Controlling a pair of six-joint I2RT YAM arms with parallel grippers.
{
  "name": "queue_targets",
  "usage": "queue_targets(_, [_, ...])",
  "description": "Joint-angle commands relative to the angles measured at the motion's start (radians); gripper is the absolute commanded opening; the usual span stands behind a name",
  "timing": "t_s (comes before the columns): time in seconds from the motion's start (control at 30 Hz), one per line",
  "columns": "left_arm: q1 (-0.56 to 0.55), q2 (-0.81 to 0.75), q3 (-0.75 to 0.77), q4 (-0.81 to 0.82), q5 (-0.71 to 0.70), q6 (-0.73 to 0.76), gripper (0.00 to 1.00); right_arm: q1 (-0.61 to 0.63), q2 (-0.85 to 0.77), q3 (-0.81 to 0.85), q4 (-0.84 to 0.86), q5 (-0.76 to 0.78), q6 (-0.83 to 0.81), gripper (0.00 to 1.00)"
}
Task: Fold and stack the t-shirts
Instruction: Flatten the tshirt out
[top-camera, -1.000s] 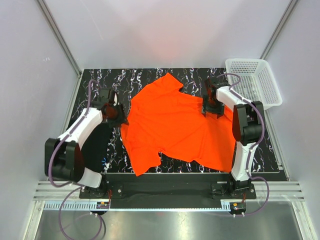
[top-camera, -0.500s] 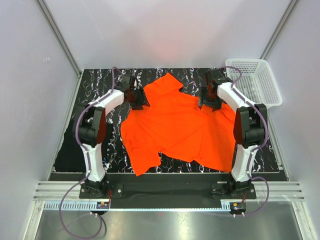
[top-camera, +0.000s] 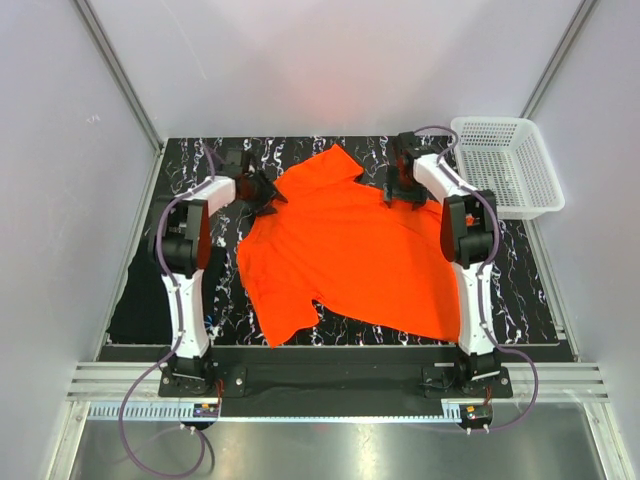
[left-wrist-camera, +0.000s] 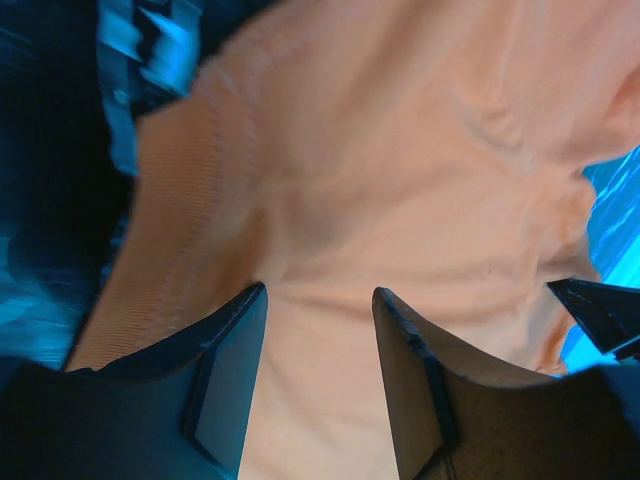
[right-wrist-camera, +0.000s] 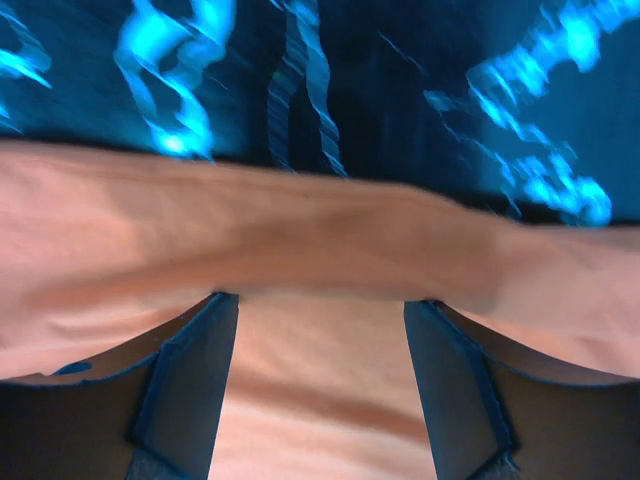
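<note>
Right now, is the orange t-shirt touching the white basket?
Apart. The top view shows a strip of bare marbled mat between the orange t-shirt and the white basket.

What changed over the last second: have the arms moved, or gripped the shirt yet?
The left gripper swung from the orange shirt's left edge to its far-left part. The right gripper edged farther away and leftward along the shirt's far-right edge. Both now sit over the cloth with jaws open, nothing gripped. The shirt has barely shifted; the white basket and the mat are as they were.
</note>
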Motion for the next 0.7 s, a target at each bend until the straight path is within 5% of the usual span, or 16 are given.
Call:
queue_targets(0.0, [0.078,0.024,-0.001,0.007,0.027,-0.003,0.54,0.056,0.077,0.133,-0.038,0.020,-0.027,0.75])
queue_targets(0.3, [0.129,0.032,0.054,-0.005,0.059,0.050,0.54,0.113,0.386,0.668,-0.205,0.015,-0.080,0.76])
queue_targets(0.67, [0.069,0.004,0.059,0.006,0.081,0.106,0.51,0.044,0.348,0.733,-0.168,-0.001,-0.189,0.83])
